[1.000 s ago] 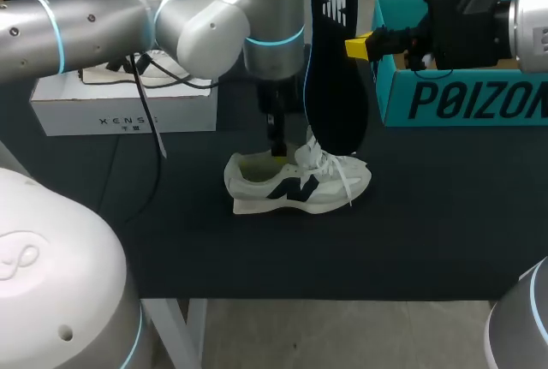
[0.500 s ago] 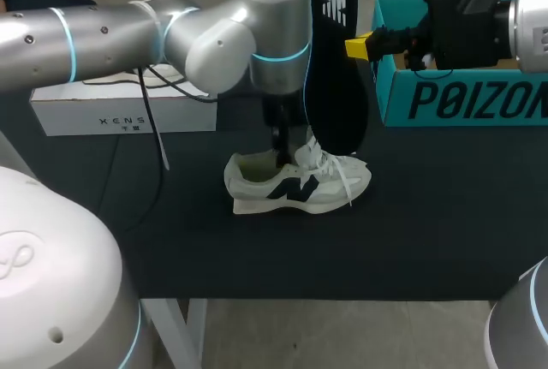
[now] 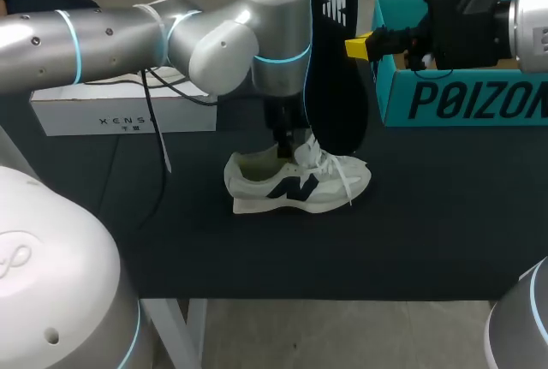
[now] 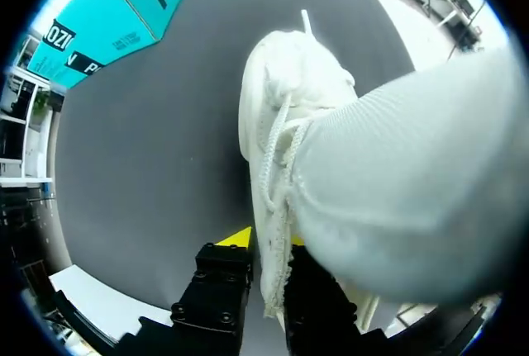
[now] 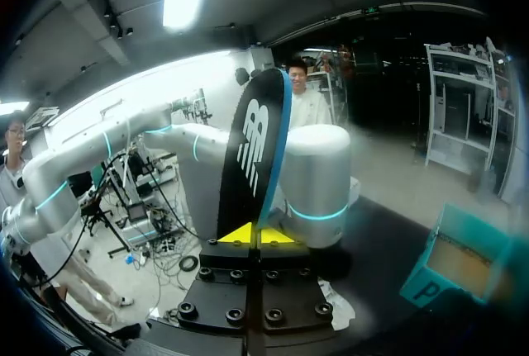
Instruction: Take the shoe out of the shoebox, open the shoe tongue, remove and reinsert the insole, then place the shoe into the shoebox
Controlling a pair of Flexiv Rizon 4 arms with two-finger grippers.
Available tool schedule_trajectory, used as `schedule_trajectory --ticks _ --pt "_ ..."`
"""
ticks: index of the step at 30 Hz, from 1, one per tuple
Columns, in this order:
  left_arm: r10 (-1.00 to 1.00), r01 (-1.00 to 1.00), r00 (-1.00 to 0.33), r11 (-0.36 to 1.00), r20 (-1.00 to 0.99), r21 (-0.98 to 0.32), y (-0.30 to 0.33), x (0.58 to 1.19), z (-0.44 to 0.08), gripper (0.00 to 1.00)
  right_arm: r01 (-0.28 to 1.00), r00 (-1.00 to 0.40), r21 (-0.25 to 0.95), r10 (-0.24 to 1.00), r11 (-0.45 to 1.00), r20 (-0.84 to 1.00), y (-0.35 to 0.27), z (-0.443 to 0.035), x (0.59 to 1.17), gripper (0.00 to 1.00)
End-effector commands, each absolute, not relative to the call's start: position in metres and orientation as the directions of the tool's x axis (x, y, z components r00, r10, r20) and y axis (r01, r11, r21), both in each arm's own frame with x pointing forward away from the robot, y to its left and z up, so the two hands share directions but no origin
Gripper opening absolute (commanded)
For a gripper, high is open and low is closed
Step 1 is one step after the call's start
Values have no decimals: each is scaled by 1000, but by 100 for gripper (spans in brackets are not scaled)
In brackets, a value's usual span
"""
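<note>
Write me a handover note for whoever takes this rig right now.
Left gripper: shut on the shoe, pinching its upper by the laces.
Right gripper: shut on the insole, held upright close by the shoe.
The shoe stands on the table, outside the shoebox.
Done: shoe out, insole removed.
Left: reinsert the insole, return the shoe to the shoebox.

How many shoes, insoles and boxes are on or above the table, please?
Shoes: 2, the white mesh sneaker and another on the white box.
Insoles: 1, the black flat insole.
Boxes: 2, the teal cardboard shoebox and the white rectangular box.
Total: 5.
</note>
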State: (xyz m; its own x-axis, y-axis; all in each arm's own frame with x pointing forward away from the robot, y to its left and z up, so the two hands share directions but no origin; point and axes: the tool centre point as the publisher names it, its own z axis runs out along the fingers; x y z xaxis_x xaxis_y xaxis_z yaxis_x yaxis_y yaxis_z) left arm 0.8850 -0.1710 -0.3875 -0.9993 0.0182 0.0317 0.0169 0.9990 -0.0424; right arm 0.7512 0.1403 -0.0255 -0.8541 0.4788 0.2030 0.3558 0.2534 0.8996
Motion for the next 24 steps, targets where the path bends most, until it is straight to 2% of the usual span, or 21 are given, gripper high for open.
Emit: schedule_trajectory --ticks 1,12,16,19,24 --pt "25 24 -999 999 43 -32 -173 887 -382 0 356 -854 899 480 254 203 143 -27 753 0" --pt "25 24 -999 999 43 -32 -173 887 -382 0 356 -854 899 480 254 203 143 -27 753 0" --pt "215 214 -973 977 86 -13 -167 899 -381 0 356 -854 899 480 254 203 143 -27 753 0" --pt "279 279 -956 960 92 -5 -160 911 -374 0 356 -854 899 480 254 203 143 -27 753 0" --pt "481 480 -867 876 135 -37 -154 928 -361 0 356 -854 899 480 254 203 143 -27 753 0"
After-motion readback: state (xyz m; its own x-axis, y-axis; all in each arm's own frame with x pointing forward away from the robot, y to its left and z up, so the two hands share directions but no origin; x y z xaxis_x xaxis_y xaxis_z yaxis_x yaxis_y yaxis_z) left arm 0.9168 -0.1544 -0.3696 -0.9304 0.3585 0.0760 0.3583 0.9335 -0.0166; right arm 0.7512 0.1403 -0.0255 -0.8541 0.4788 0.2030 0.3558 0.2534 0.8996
